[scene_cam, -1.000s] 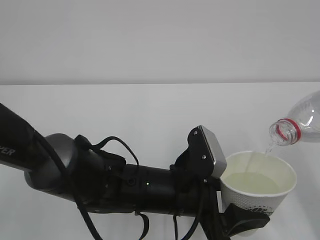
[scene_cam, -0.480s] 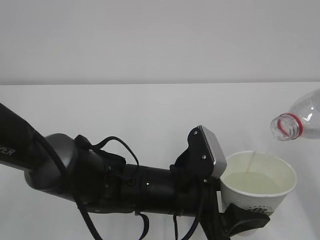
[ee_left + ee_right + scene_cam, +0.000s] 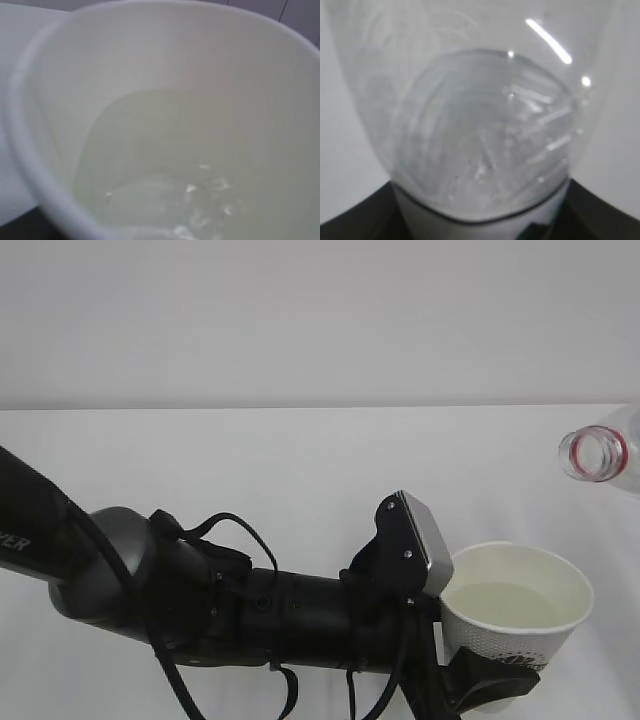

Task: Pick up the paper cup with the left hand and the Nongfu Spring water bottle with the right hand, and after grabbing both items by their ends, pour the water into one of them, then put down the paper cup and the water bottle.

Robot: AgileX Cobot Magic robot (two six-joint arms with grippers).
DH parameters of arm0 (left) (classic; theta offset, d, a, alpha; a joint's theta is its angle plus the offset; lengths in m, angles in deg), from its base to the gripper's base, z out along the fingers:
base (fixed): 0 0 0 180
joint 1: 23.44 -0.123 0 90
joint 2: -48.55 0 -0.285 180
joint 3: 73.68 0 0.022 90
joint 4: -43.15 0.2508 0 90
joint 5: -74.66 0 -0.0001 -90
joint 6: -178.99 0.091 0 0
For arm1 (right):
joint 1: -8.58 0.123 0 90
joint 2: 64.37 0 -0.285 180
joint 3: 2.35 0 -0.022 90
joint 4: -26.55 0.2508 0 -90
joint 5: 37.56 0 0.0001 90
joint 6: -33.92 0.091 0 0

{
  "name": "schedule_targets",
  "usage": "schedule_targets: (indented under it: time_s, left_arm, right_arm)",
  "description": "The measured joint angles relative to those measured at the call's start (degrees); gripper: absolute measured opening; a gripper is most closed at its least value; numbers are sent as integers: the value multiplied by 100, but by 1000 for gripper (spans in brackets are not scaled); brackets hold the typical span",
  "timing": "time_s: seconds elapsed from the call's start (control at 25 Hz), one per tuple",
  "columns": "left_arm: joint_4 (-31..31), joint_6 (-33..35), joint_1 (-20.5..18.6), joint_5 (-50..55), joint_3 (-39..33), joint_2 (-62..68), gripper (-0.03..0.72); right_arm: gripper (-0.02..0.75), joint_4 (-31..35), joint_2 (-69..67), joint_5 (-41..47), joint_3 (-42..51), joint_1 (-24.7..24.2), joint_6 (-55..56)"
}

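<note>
The white paper cup (image 3: 515,612) hangs at the lower right, upright, with my left gripper (image 3: 492,678) shut on its lower part. Pale water (image 3: 500,602) lies in it. The left wrist view looks straight down into the cup (image 3: 150,50) at the water (image 3: 165,165). Only the mouth and red neck ring of the Nongfu Spring water bottle (image 3: 597,454) show at the right edge, above and right of the cup, with no stream falling. The clear bottle (image 3: 480,125) fills the right wrist view, with my right gripper (image 3: 480,227) shut on it, dark jaws at both lower corners.
My black left arm (image 3: 200,605) with cables and a grey block (image 3: 425,545) crosses the lower half of the exterior view. Beneath lies a white table (image 3: 300,460), with a pale wall (image 3: 300,320) behind it.
The bottle's mouth has risen and drifted right, away from the cup's rim, and the thin stream of water has stopped. The cup and left arm have not moved.
</note>
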Motion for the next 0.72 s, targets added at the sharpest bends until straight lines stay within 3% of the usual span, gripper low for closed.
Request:
schedule_targets:
  time_s: [0.24, 0.72]
  left_arm:
    - [0, 0, 0, 0, 0, 0, 496]
    - [0, 0, 0, 10, 0, 0, 496]
  right_arm:
    - [462, 0, 0, 0, 0, 0, 515]
    - [462, 4, 0, -33, 0, 0, 2839]
